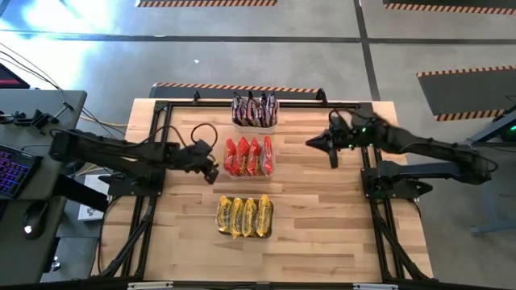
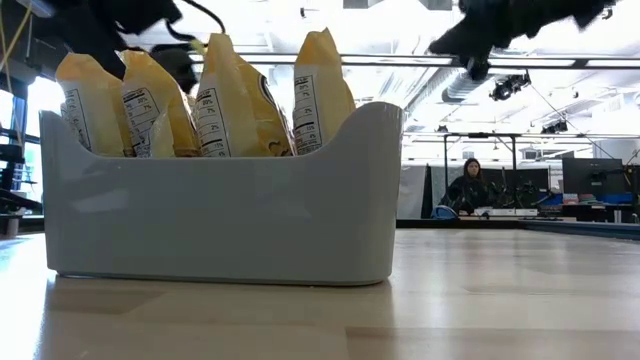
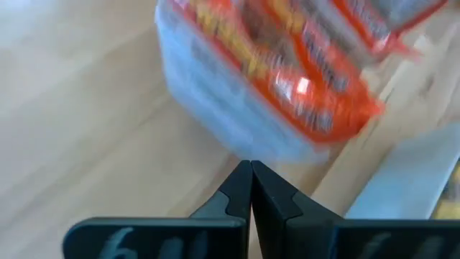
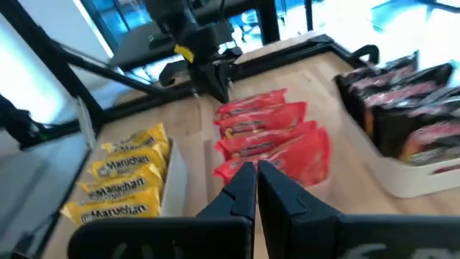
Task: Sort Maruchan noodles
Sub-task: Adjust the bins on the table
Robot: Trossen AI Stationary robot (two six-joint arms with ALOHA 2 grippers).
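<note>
Wooden table (image 1: 322,217) – three tubs (image 1: 249,171) of sorted noodles (image 1: 244,216)

Red packets (image 3: 287,79) blurred; tub (image 2: 220,200) hides yellow packets' (image 2: 225,95) bottoms

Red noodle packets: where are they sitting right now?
In the high view, the red noodle packets stand in the middle tub, between the maroon packets and the yellow packets.
</note>
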